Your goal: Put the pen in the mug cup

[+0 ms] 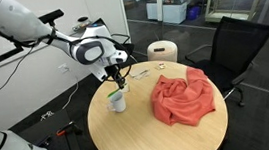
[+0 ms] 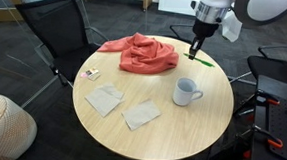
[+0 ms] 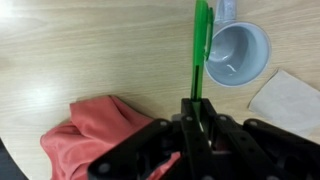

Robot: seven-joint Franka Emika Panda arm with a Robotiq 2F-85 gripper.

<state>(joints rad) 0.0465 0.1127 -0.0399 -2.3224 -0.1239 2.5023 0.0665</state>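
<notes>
The gripper (image 3: 198, 108) is clamped on 1 end of the pen (image 3: 202, 40). In the wrist view, the green shaft sticks out past the fingertips, and its free end reaches just beside the mug (image 3: 240, 55) but does not cross the rim. An end grip like this probably leaves the long free part to go into the mug first.

In an exterior view, the gripper (image 2: 195, 53) and pen (image 2: 202, 62) sit beyond the mug (image 2: 187, 91), on its far side towards the red cloth (image 2: 140, 52). They are high over the table (image 2: 170, 132), and the pen is clear of it. The mug stands upright and empty, with its mouth open.

The step in hand looks like carrying. The pen needs centring over the mouth and tipping downward before release. The 2 napkins (image 2: 104, 100) lie on the mug's other side, out of the way.
</notes>
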